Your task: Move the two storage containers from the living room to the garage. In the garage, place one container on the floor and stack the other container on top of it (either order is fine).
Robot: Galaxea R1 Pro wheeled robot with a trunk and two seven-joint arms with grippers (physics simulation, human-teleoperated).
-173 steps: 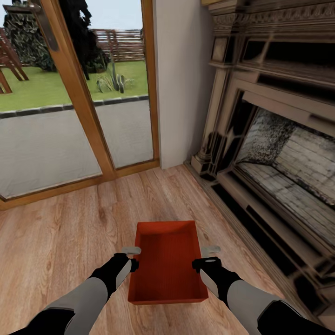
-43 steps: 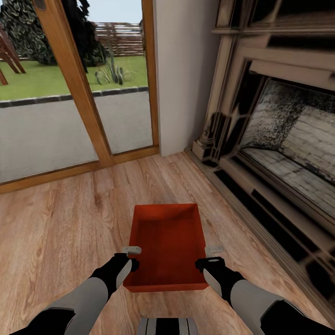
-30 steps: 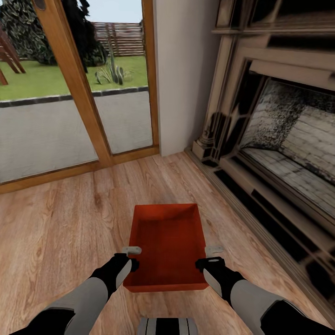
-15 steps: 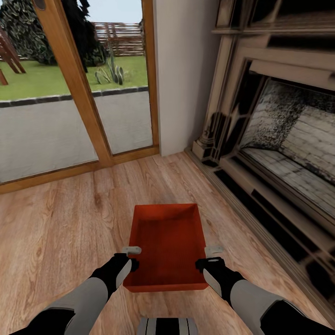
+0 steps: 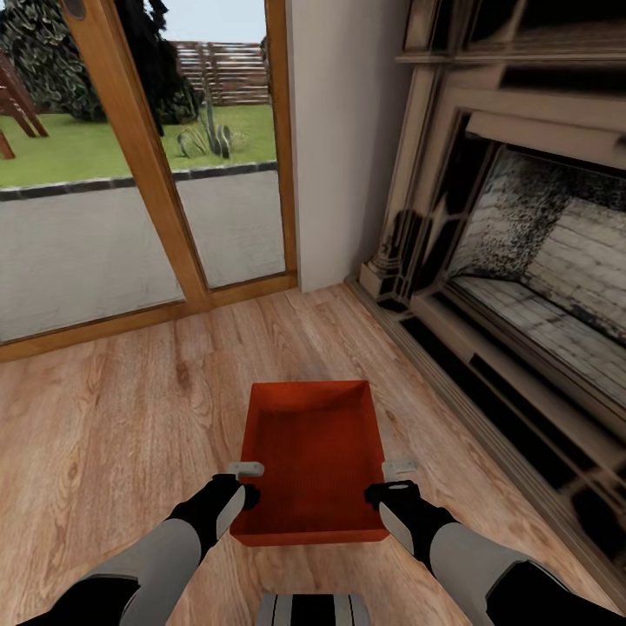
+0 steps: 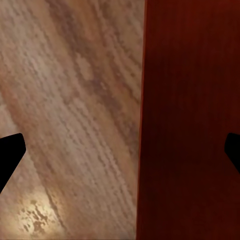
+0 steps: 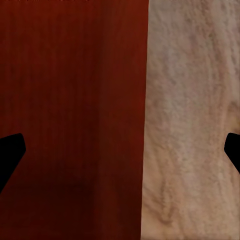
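Container: one orange-red storage container (image 5: 316, 456) sits on the wood-plank floor (image 5: 122, 409), between both arms, near the fireplace (image 5: 522, 261).
Head view: glass door (image 5: 130, 174) and garden beyond; both wrists flank the container's long walls.
Left gripper (image 6: 120, 150): fingers spread wide, straddling the container wall, one finger over floor, one over the box.
Right gripper (image 7: 120, 150): same story, wide open astride the opposite wall, gripping nothing.

Matt container on grained wood planks

The storage container (image 5: 315, 452) looks like matt orange-red plastic with a finely ribbed inside; the floor (image 5: 113, 417) is light, smooth, grained wood; the fireplace (image 5: 522, 261) shows rough, sooty brick.
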